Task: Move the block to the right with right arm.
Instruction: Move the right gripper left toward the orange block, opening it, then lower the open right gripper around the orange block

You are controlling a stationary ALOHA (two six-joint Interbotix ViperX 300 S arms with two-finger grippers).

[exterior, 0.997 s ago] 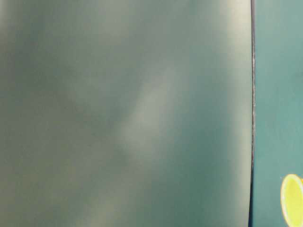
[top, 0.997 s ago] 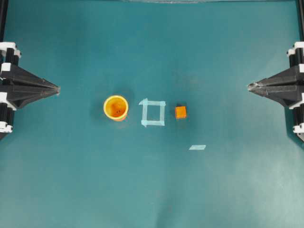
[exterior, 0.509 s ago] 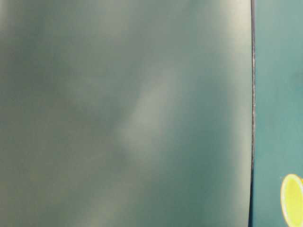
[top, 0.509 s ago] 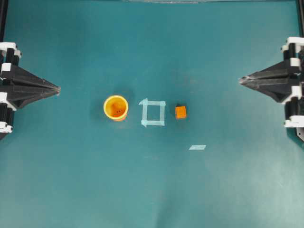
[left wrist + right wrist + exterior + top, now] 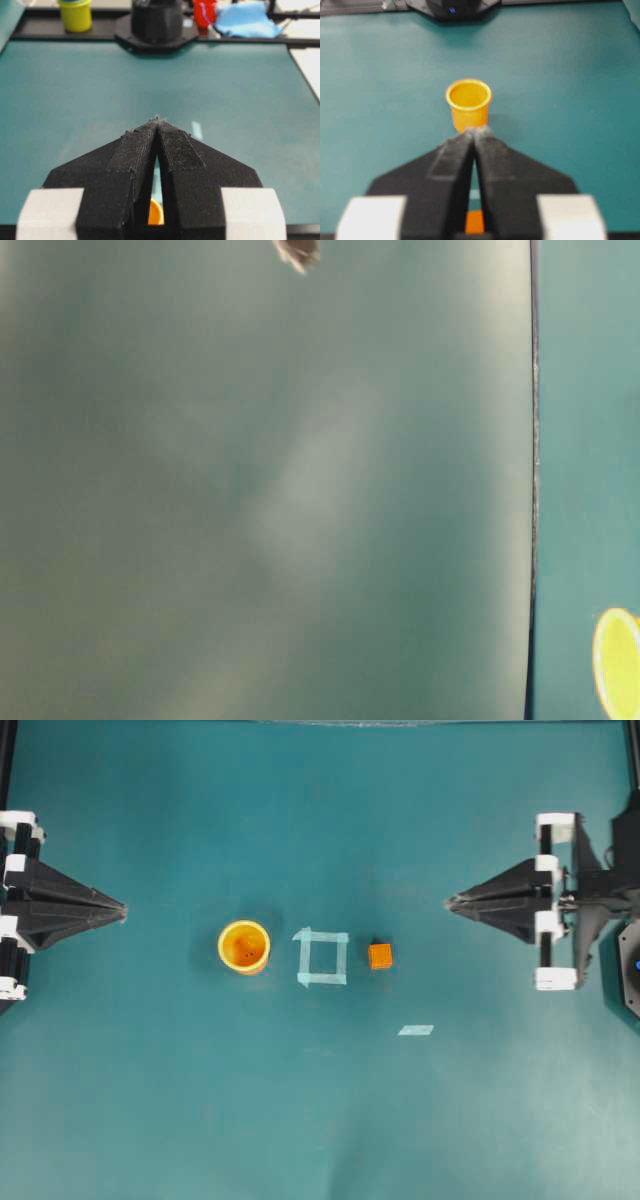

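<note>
Orange cup [image 5: 244, 947] empty; block [image 5: 380, 956] outside; right claw [image 5: 452, 903] tips together, empty.

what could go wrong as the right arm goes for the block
The right tool looks nearly shut at its tips, so it could bump the block instead of straddling it. It also points above the block in the overhead view. A shove leftward would send the block toward the tape square and the cup.
</note>
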